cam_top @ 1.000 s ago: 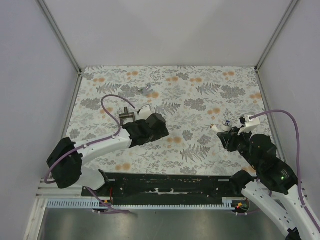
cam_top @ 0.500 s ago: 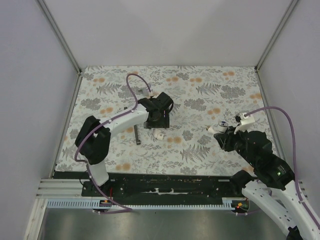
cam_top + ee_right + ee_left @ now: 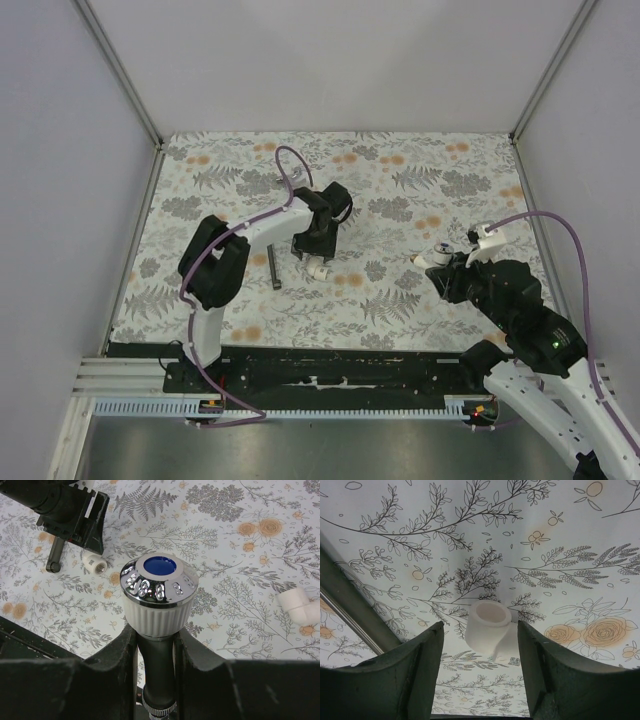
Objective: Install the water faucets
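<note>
- Faucet (image 3: 158, 592) with a ribbed white collar, a chrome cap and a blue disc on top is standing upright in the right hand (image 3: 157, 650), out toward the 3 o'clock side of the desk (image 3: 400, 300).
- Both fingers of the right hand are pressing against the dark stem just under the collar, so this hand is holding the faucet.
- One white elbow piece (image 3: 489, 630) is lying on the floral desk near its middle, with its open round mouth facing the left wrist camera.
- Directly over that piece, the left hand (image 3: 316, 245) is hanging with its fingers spread wide. One finger is at the piece's 9 o'clock and the other at its 3 o'clock, and neither is touching it.
- A second white elbow piece (image 3: 300, 605) is resting on the desk at 3 o'clock of the faucet in the right wrist view, well apart from it.
- A dark T-shaped tool (image 3: 272, 268) is lying flat at 9 o'clock of the first elbow piece in the top view, near it but not touching.
- Purple cables are looping above both arms.
</note>
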`<action>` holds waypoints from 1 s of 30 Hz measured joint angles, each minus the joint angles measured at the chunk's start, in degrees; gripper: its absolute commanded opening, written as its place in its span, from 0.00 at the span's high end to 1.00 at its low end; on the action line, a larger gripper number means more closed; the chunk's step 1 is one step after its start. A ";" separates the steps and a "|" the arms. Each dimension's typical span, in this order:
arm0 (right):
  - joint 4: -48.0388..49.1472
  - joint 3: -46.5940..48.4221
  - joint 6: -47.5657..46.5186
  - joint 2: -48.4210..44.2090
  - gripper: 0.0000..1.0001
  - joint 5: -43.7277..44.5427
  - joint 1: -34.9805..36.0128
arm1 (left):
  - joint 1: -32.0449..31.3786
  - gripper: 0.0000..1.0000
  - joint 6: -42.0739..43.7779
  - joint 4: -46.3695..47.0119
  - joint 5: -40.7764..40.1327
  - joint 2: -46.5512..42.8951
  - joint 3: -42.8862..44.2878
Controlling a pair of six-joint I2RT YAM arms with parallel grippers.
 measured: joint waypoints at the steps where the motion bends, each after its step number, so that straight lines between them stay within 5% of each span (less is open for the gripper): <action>1: 0.00 0.00 0.00 0.00 1.00 0.15 0.00 | 0.00 0.37 0.13 -0.22 0.20 0.28 0.00; 11: -0.02 0.00 -0.02 0.50 1.00 0.87 0.00 | 0.00 0.46 0.57 -0.76 2.58 3.48 0.02; 16: -0.02 0.00 -0.02 0.48 1.00 0.98 -0.02 | 0.00 0.68 0.52 0.33 5.33 3.58 -1.27; 20: -0.02 0.00 -0.02 0.46 1.00 0.98 0.00 | 0.07 0.98 0.26 2.10 6.73 1.97 -3.58; 30: 3.02 0.11 -4.55 2.64 0.98 -6.29 -0.02 | 1.84 0.98 -2.97 5.38 5.03 -13.44 -13.29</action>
